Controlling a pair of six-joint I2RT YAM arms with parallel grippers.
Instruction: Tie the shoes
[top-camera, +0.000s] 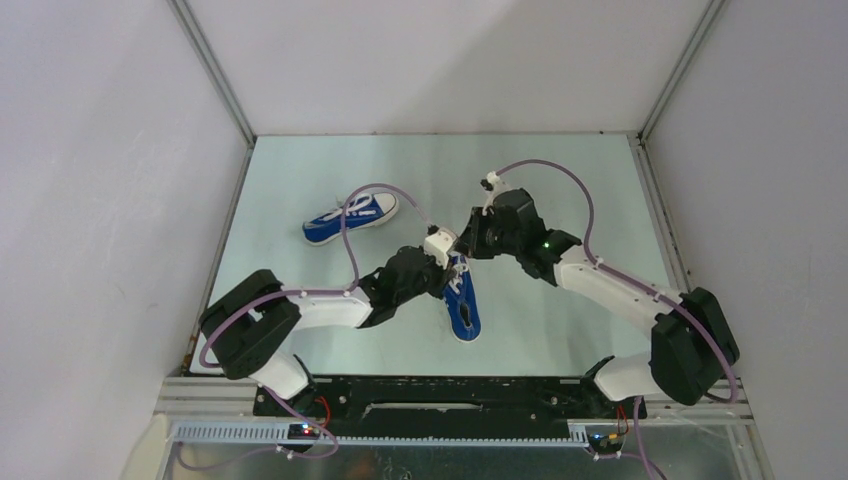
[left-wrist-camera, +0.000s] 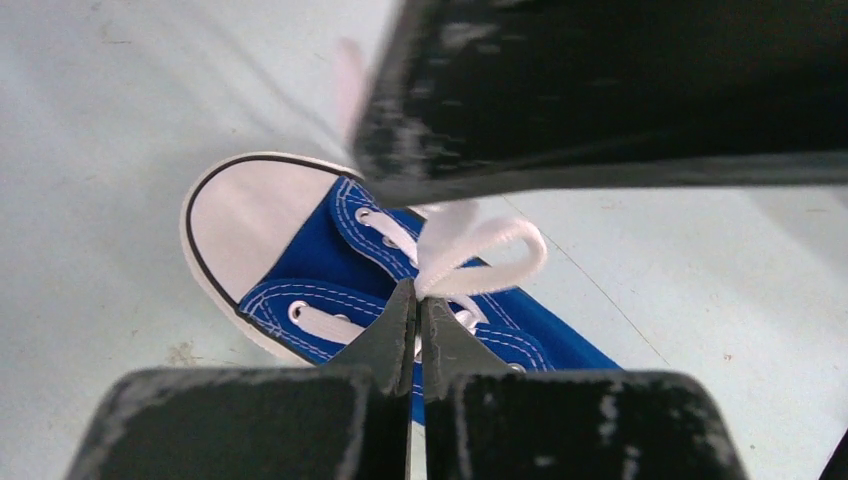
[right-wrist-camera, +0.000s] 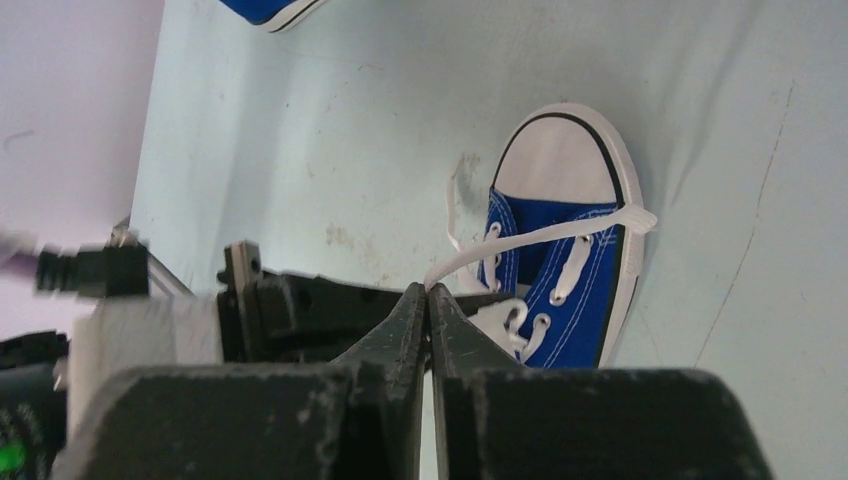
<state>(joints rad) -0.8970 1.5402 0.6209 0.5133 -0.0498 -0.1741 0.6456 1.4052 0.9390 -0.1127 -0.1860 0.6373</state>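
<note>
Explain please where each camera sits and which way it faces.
Top external: high behind the bases, looking down at the table, the left arm, the right arm, the near sneaker and the far sneaker.
Left wrist: looks along the left hand, shut on a lace loop.
Right wrist: looks along the right hand, shut on a lace strand; the left arm shows.
Shared: both wrist views show the near sneaker's white toe cap.

From above and behind the arm bases (top-camera: 285, 378), steeply down over the whole pale green tabletop (top-camera: 560, 170). From the left wrist, close past black gripper fingers (left-wrist-camera: 390, 335) onto a small blue canvas sneaker with white rubber toe cap (left-wrist-camera: 320, 250). From the right wrist, less close (opposite side), onto that same sneaker (right-wrist-camera: 600, 290), tiny overhead (top-camera: 465, 305).
</note>
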